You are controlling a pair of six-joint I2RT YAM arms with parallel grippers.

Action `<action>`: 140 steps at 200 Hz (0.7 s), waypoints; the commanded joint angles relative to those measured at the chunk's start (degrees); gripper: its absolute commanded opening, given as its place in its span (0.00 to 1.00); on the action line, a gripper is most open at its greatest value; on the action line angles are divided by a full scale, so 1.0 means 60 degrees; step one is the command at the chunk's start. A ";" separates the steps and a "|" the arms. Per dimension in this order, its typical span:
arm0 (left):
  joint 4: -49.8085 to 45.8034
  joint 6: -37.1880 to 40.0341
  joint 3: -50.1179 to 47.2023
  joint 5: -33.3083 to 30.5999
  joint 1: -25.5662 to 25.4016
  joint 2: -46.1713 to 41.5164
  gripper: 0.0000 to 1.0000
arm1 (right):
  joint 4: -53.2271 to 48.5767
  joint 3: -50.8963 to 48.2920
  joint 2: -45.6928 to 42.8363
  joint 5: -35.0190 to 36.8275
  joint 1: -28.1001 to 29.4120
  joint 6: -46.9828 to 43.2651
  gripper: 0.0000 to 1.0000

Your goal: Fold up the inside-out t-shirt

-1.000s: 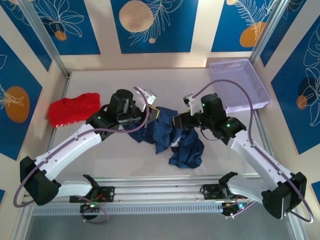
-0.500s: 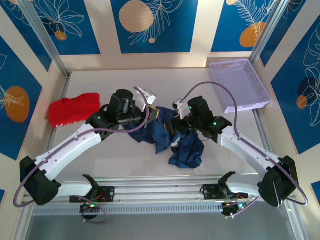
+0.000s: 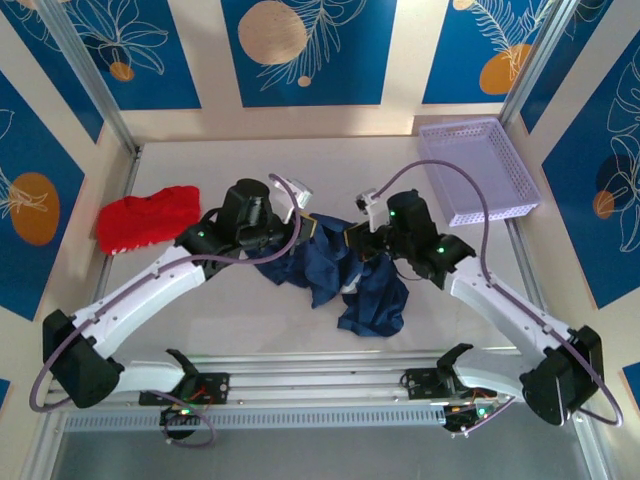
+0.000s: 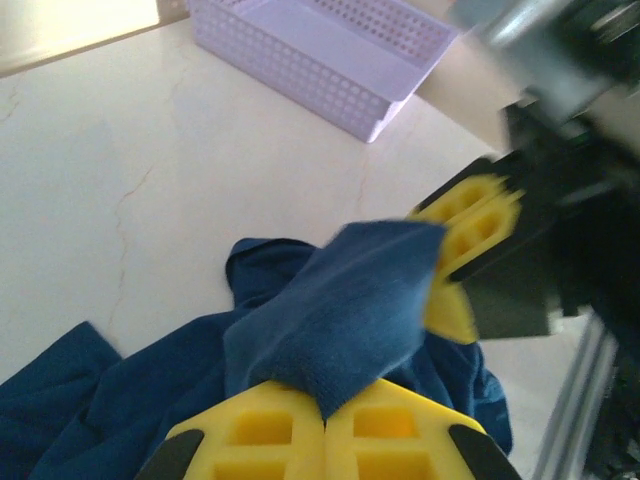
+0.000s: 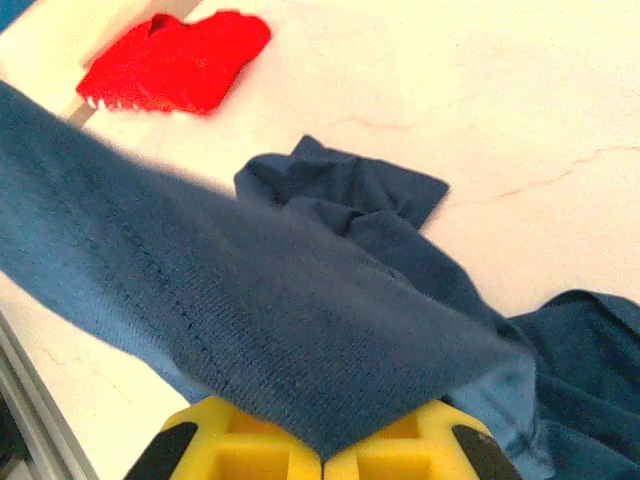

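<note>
The yellow-fingered right gripper (image 5: 322, 452) has just closed on the crumpled dark navy cloth t-shirt (image 3: 325, 268). The left gripper (image 4: 325, 428) stays clamped on it. With both holding, spreading it flat can likely begin.

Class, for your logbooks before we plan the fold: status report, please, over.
Left fingers shut on navy t-shirt; right fingers shut on it too. Shirt crumpled, unfolded. Red garment apart at left, not in the way.

The left arm (image 3: 140, 290) and right arm (image 3: 505, 305) have white shells and black joints. Behind the left tool (image 4: 325, 425) and right tool (image 5: 322, 450), black wrist housings (image 3: 245, 205) carry green lights (image 3: 200, 237); purple cables (image 3: 440, 165) trail behind them. The fingers (image 4: 250, 440) are yellow with square recesses.
</note>
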 commanded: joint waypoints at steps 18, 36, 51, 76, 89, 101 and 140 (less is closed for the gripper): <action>-0.0254 0.0075 0.0433 -0.0415 0.0105 0.0348 0.00 | -0.0689 0.0536 -0.0579 -0.1896 -0.1101 0.0709 0.00; -0.0341 0.0081 0.0513 -0.0562 0.0105 0.0514 0.00 | -0.0737 0.0800 -0.0544 -0.3154 -0.1728 0.1252 0.00; -0.0369 0.0114 0.0599 -0.0525 0.0112 0.0624 0.00 | -0.0708 0.1021 -0.0435 -0.3965 -0.2063 0.1667 0.00; -0.0193 0.0104 0.0601 0.0027 0.0105 0.0758 0.00 | -0.0526 0.1321 -0.0001 -0.5142 -0.2375 0.2274 0.00; 0.0052 0.0034 0.0542 0.0495 0.0105 0.0726 0.00 | -0.0451 0.1396 0.0247 -0.5293 -0.2380 0.2515 0.00; 0.0302 -0.0048 0.0468 0.0862 0.0105 0.0666 0.00 | -0.0495 0.1455 0.0435 -0.5178 -0.2380 0.2612 0.01; 0.0854 -0.0313 0.0308 0.1300 0.0105 0.0231 0.00 | -0.1474 0.1707 0.0865 -0.3395 -0.2256 0.2073 0.07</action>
